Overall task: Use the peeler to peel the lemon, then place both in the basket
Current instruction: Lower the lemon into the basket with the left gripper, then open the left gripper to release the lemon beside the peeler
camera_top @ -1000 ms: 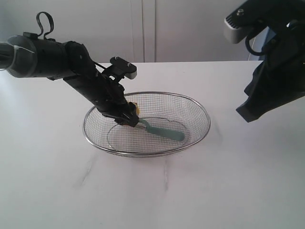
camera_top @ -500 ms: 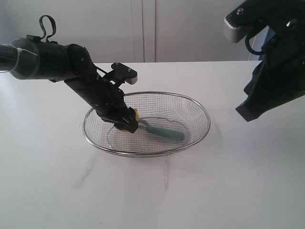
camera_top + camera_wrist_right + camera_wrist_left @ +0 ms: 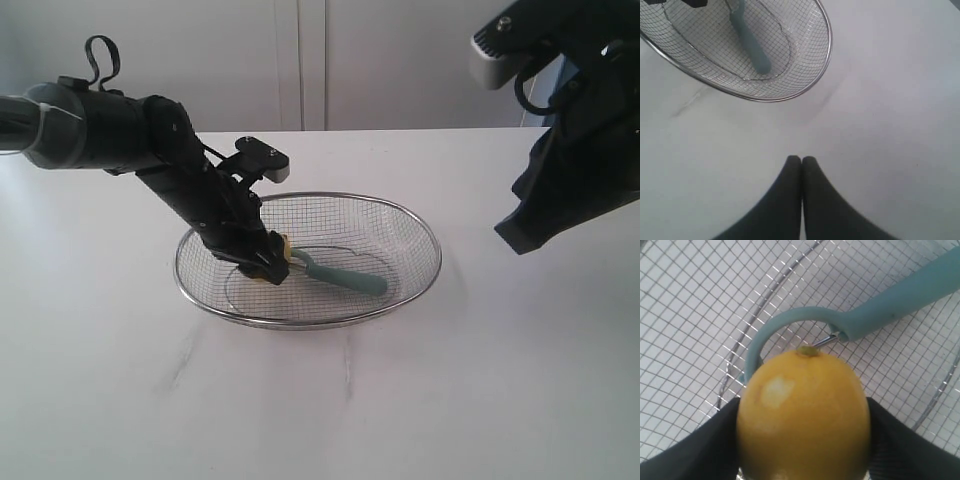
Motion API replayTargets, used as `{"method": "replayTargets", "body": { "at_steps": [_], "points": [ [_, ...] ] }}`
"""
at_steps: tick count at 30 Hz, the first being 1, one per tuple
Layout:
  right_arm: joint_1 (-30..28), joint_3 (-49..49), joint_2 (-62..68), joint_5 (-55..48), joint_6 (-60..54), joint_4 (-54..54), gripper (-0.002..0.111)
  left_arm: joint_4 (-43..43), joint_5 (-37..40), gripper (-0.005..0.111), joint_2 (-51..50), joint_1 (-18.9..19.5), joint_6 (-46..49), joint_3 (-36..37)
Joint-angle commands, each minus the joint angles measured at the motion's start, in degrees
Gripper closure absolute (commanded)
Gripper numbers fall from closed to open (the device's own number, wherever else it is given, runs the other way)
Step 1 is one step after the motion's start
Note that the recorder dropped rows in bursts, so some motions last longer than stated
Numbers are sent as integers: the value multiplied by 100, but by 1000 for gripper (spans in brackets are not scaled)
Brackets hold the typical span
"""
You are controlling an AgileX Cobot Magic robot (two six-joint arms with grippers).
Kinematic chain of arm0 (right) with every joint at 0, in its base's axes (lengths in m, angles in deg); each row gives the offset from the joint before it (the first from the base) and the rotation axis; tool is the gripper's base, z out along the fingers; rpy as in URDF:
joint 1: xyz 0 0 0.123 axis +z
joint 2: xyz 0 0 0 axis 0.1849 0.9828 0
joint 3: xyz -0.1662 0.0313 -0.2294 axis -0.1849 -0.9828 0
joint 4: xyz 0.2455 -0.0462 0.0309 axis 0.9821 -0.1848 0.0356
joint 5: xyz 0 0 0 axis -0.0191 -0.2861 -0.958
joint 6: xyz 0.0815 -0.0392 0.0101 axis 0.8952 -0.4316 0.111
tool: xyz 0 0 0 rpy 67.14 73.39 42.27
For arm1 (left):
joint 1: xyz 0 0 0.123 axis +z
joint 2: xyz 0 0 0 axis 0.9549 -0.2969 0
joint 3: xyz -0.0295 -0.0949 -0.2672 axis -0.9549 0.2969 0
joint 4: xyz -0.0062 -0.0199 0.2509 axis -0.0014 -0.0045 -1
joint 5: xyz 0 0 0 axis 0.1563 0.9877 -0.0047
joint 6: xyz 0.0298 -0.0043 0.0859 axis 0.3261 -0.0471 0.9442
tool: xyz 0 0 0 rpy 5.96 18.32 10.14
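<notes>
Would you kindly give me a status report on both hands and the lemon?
Left hand grips lemon, low inside basket. Peeler lying in basket. Right hand shut, empty, clear of basket. No obstruction.

Seemingly a robotics lab: a white tabletop (image 3: pixel 480 400), plain pale wall panels (image 3: pixel 400 60), black robot arms (image 3: pixel 110 130).

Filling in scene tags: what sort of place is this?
Probably a lab bench staged for kitchen work: white table, plain pale panels behind, and only a wire basket, a lemon and a peeler.
</notes>
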Motion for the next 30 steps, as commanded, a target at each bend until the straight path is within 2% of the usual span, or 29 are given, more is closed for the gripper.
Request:
{"method": "replayTargets", "body": {
  "at_steps": [1,7,9,11,14,18,21,30],
  "points": [
    [-5,-14,-42,66,18,-4,108,33,164,107,-140,6,44,-45],
    [-5,-14,-42,66,19,8,108,33,124,107,-166,6,56,-45],
    [-5,-14,-42,66,19,8,108,33,124,102,-166,6,188,-45],
    [-5,-14,-42,66,19,8,108,33,124,92,-166,6,241,-45],
    [-5,-14,-42,66,19,8,108,33,108,71,-166,6,241,-45],
    [-5,-14,-42,96,19,8,108,33,146,36,-166,6,220,-45],
    [-5,-14,-42,118,42,8,108,33,150,22,-141,6,220,-45],
    [-5,-14,-42,118,53,8,108,47,362,20,140,6,196,-200]
  ]
}}
